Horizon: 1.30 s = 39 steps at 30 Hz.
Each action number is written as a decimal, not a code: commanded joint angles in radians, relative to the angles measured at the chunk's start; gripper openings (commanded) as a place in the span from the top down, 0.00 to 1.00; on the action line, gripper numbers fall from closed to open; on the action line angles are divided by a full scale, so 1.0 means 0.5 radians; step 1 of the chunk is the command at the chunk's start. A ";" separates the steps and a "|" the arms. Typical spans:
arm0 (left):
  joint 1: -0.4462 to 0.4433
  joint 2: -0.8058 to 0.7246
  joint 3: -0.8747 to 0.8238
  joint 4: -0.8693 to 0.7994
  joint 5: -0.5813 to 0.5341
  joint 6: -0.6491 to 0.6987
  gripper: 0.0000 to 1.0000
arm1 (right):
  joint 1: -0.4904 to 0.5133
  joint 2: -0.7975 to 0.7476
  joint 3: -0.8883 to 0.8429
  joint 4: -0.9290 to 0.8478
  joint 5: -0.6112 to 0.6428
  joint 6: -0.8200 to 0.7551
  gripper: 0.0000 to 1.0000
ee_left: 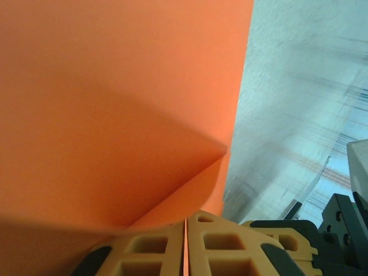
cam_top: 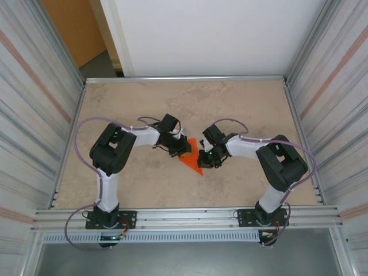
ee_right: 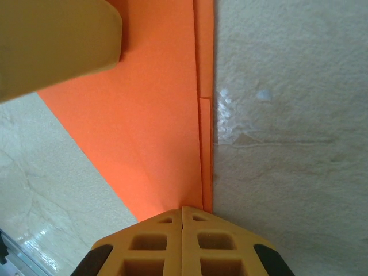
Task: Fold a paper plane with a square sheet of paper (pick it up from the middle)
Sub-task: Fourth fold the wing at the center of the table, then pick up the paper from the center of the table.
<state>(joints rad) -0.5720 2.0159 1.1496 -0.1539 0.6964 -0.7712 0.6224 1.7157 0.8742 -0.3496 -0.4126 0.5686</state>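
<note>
Seen from above, a triangle of folded orange paper [cam_top: 192,162] lies mid-frame on a beige table [cam_top: 241,109], between two robot arms. The left gripper [ee_left: 186,221] is closed, pinching a sliver of paper. The right gripper [ee_right: 182,210] is fully closed, with its tips at the paper's creased edge. Whether it grips the paper is unclear.

Plain bright orange paper [cam_top: 192,161], mottled beige table [cam_top: 241,103], yellow-tan fingers [ee_right: 149,247], lilac cables [cam_top: 77,138]
</note>
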 commanded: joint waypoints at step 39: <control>0.337 -0.462 -0.140 0.057 -0.248 0.069 0.81 | -0.050 -0.201 -0.003 -0.172 0.065 0.088 0.89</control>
<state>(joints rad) -0.3988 1.8313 1.1522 -0.1688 0.5995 -0.6697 0.6121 1.6794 0.8730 -0.3958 -0.3885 0.5797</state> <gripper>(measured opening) 0.189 0.097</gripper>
